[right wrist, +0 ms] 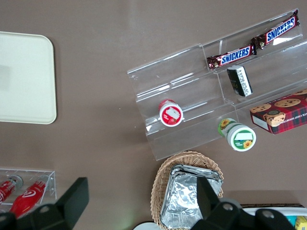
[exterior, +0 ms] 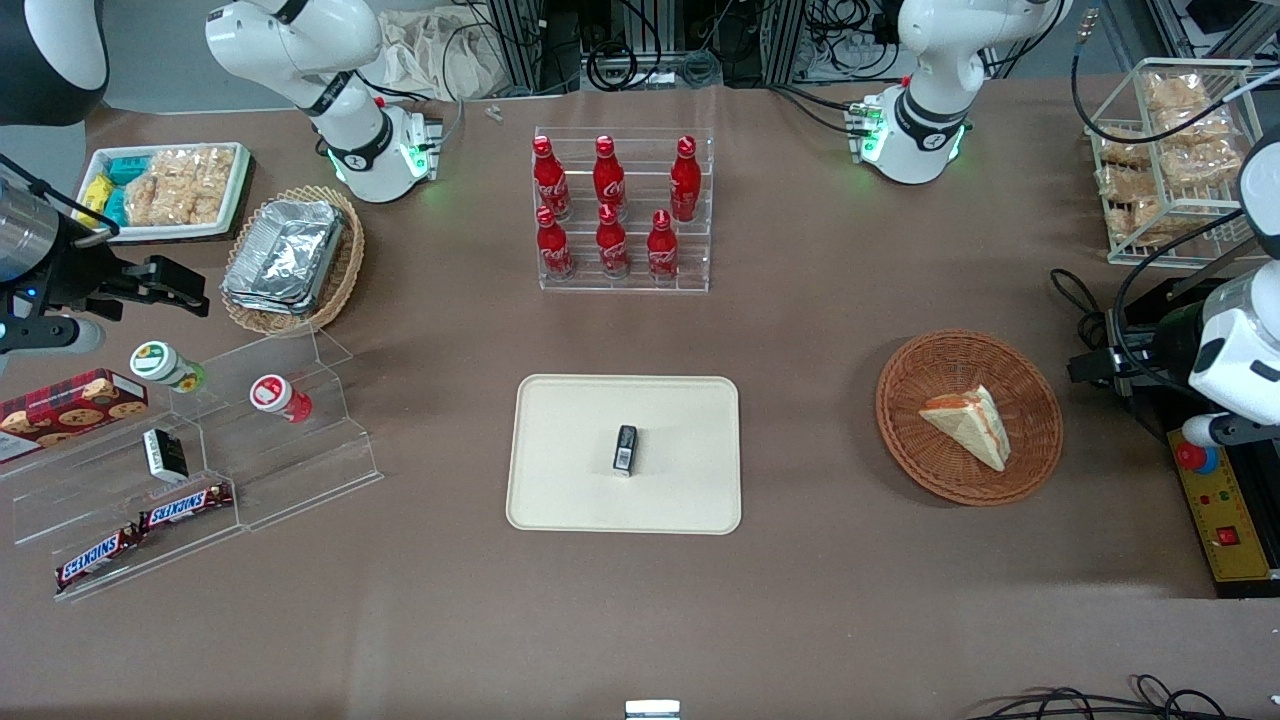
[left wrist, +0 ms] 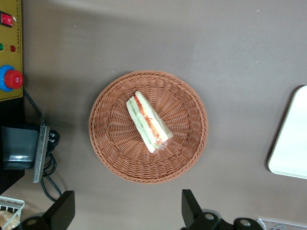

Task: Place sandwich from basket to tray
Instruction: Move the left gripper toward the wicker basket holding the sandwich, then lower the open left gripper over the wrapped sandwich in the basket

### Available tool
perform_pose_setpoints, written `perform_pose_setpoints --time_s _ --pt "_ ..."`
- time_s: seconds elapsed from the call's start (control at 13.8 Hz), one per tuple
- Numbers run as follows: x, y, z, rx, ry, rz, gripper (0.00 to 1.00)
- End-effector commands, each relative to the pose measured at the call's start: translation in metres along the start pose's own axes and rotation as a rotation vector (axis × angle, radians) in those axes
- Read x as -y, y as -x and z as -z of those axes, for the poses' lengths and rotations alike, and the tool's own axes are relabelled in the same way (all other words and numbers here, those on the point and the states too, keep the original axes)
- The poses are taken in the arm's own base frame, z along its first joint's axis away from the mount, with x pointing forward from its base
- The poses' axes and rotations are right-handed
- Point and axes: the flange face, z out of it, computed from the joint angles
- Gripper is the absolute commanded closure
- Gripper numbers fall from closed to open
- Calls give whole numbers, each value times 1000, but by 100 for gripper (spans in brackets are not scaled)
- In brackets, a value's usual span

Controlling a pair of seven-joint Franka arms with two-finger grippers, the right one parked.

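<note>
Cream-beige rectangular tray [exterior: 560, 480] with rounded corners lies flat on the brown table [exterior: 800, 600], roughly midway along it. A small dark packet [exterior: 625, 449] stands on the tray near its middle; the rest of the tray surface is bare.

Toward the working arm's end of the table: round reddish-brown woven wicker basket [exterior: 1030, 455]. Triangular white-bread sandwich [exterior: 968, 425] with orange-red and green filling lies inside it, near the centre, filling edge facing up in the left wrist view [left wrist: 147, 120].

Left arm's end effector [left wrist: 127, 211]: fingers spread wide, holding nothing. It hangs well above the basket, its fingertips near the basket's rim rather than over the sandwich.

Step, as judged: approach before the grasp; sandwich untouched, transfer not started.

Next move calls for centring over the wedge, descending with the fingers straddling the two bread faces, closing gently. Placement should avoid the packet.
</note>
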Motion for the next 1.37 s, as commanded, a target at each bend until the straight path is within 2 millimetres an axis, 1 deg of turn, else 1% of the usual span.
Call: perform_pose_setpoints --time_s 0.0,0.14,0.29,0.36,0.43,0.58,0.72,0.87,1.01,1.16,1.3 --pt "-3 4 5 19 6 -20 0" --pt "-1 0 3 14 4 -17 0" --pt "-3 -4 -14 31 0 -2 1" --pt "-4 -4 -28 20 1 31 1" --pt "-4 -3 -40 -22 9 137 2" --pt "-7 5 -74 -28 9 350 2" --pt "-14 10 -111 -50 16 473 1" --pt "-12 15 -151 -84 36 534 0" --pt "-9 23 -182 -104 52 596 0" --pt "-6 30 -207 -84 46 626 0" --pt "-1 33 -226 -61 40 643 0"
